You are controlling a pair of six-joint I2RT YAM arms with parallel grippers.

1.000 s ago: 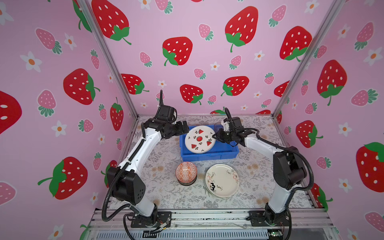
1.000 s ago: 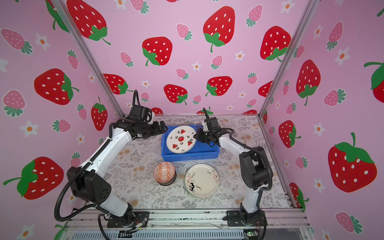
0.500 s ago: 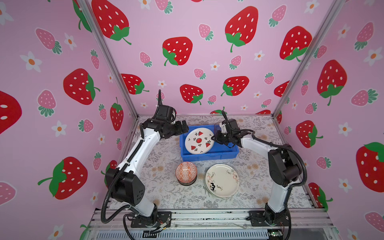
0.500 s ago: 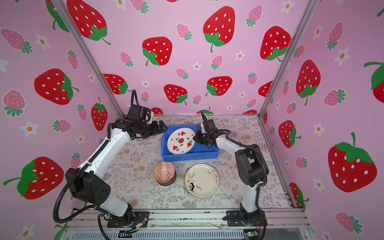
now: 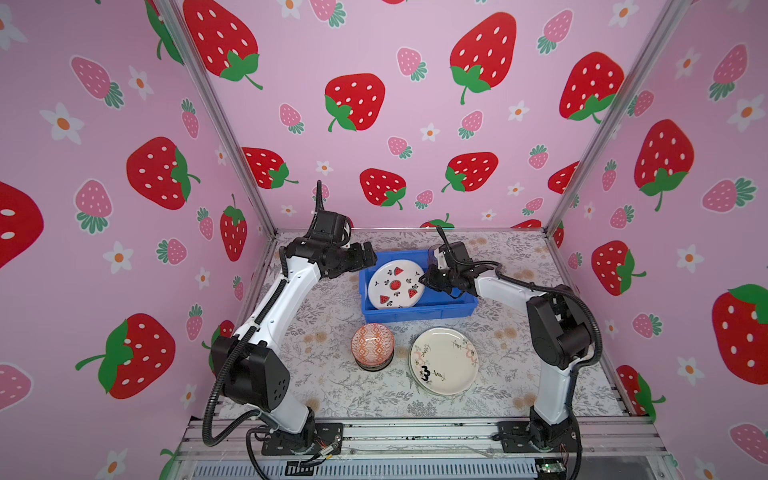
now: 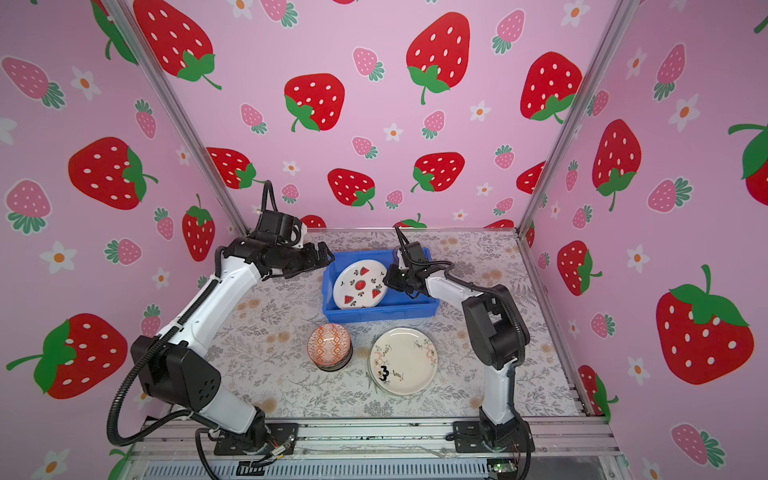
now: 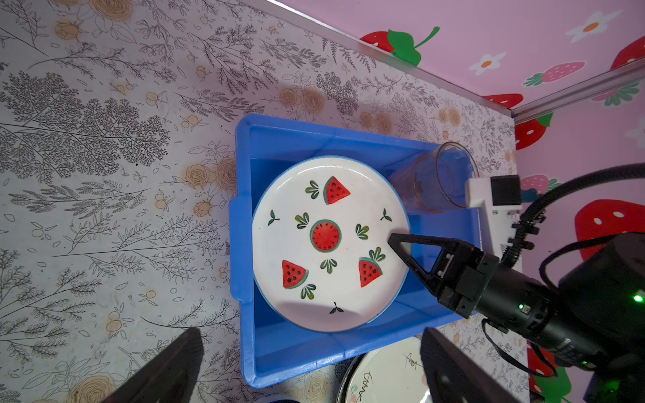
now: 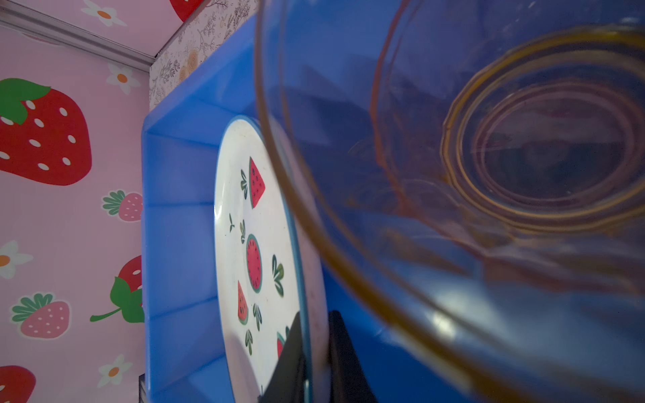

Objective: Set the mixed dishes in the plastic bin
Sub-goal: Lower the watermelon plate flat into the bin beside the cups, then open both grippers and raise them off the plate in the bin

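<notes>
The watermelon-print plate (image 5: 395, 284) leans tilted inside the blue plastic bin (image 5: 415, 313), its left edge low against the bin's left side. My right gripper (image 5: 426, 279) is shut on the plate's right rim, and in the right wrist view its fingers (image 8: 289, 352) pinch the rim of the plate (image 8: 254, 244). A clear tinted tumbler (image 7: 436, 181) stands in the bin's far right corner. My left gripper (image 5: 370, 259) hangs open and empty above the bin's far left corner. An orange bowl (image 5: 372, 344) and a pale flowered plate (image 5: 444, 360) lie on the table in front of the bin.
The orange bowl sits upright on a dark-rimmed dish beneath it. The pale plate rests on a further plate. Pink strawberry walls and metal posts close the table on three sides. A metal rail runs along the front edge.
My right gripper has carried the watermelon plate down and to the left, from above the bin to leaning inside it. The left arm has barely moved.
</notes>
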